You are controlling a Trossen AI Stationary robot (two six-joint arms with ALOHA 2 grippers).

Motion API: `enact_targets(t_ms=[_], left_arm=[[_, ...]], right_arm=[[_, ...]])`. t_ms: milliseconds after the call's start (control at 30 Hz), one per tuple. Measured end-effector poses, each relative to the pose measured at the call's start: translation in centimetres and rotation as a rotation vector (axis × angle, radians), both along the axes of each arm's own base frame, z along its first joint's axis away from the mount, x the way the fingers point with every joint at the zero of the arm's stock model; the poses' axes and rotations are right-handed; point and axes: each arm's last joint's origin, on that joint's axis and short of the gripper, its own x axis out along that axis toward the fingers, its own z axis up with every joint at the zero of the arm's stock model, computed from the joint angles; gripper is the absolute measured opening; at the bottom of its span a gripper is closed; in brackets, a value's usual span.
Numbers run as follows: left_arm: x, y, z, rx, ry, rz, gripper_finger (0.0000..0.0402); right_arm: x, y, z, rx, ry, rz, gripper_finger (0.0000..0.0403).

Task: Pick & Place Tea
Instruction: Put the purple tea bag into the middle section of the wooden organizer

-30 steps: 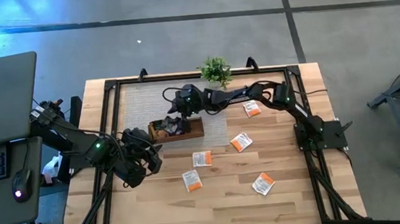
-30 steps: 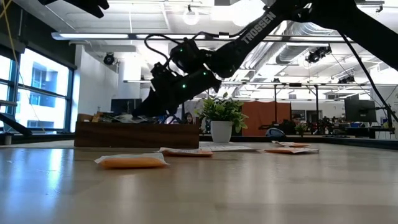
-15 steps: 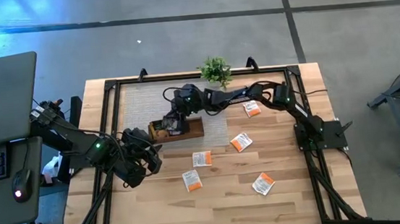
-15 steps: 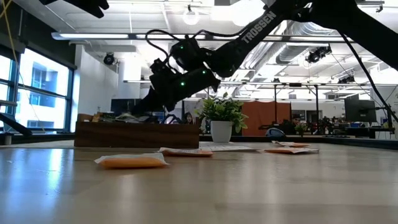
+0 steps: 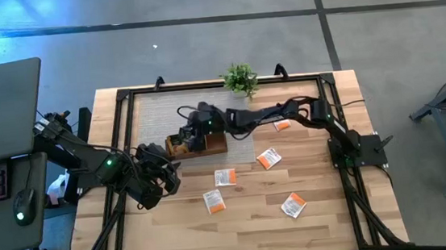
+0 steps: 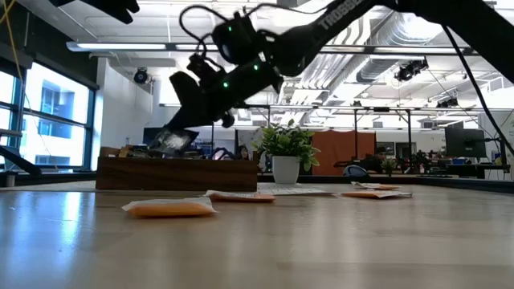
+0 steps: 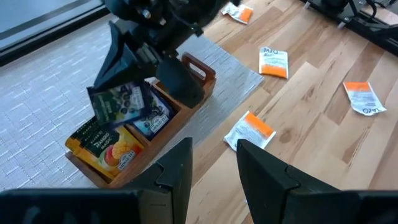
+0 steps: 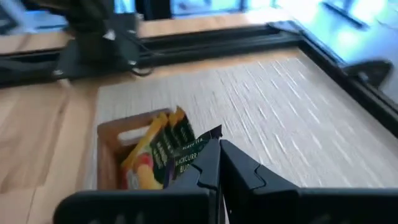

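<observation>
**High view: dark tea bag held over the tray**

Low over the brown wooden tray [image 5: 214,147], the right gripper [image 5: 185,135], pinched tight on a dark square tea sachet with purple print [image 7: 121,106]. Seen from the low view too: sachet [image 6: 170,142] tilted, hanging from the closed fingers, just above the tray's rim [image 6: 177,173]. Not touching the packets inside, as far as can be told.

Inside the tray, two more packets standing on edge: a yellow-and-orange sachet with fruit on it [image 7: 111,149] and a blue-print sachet [image 7: 151,121] just beside it.

Out on the light wooden table [image 5: 256,227], five orange-and-white square tea sachets, all lying flat: one near the tray's front [image 5: 225,176], one closer to the table's front [image 5: 213,200], one well off to the right front [image 5: 293,205], one beside the mat [image 5: 269,158], one under the right arm [image 5: 281,124].

Under the tray, a grey woven mat [image 5: 153,115]. At the back edge, a small green plant in a white pot [image 5: 240,78].

Waiting at the table's left side, the left gripper [image 5: 152,188], fingers [image 7: 177,168] apart, nothing between them.
</observation>
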Motion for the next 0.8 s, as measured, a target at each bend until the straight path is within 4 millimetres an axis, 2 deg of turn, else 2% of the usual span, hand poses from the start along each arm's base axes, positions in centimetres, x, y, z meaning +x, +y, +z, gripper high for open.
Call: enact_targets(t_ms=[100,200,333,467,633,733,800], left_arm=[[0.0,0.0,0.0,-0.010,0.005,-0.005,0.0124],[0.0,0.0,0.0,-0.011,0.006,-0.006,0.0124],[0.0,0.0,0.0,-0.013,0.008,-0.007,0.0124],[0.0,0.0,0.0,-0.010,0.005,-0.005,0.0124],[0.0,0.0,0.0,-0.009,0.004,-0.004,0.0124],[0.1,-0.1,0.0,-0.009,-0.008,-0.001,0.0124],[0.2,-0.1,0.1,-0.015,-0.020,0.000,0.0124]], right_arm=[[0.1,1.6,0.1,-0.012,0.001,-0.125,0.0002],[0.0,3.6,-0.4,-0.100,-0.011,-0.233,0.0001],[-1.0,5.4,-1.5,-0.088,-0.067,-0.267,0.0001],[-3.4,5.7,-1.8,-0.004,-0.189,-0.297,0.0001],[-6.4,5.5,-3.0,0.090,-0.453,-0.383,0.0000],[-7.3,6.2,-4.3,0.074,-0.471,-0.492,0.0000],[-7.2,6.7,-5.1,0.102,-0.479,-0.504,0.0000]])
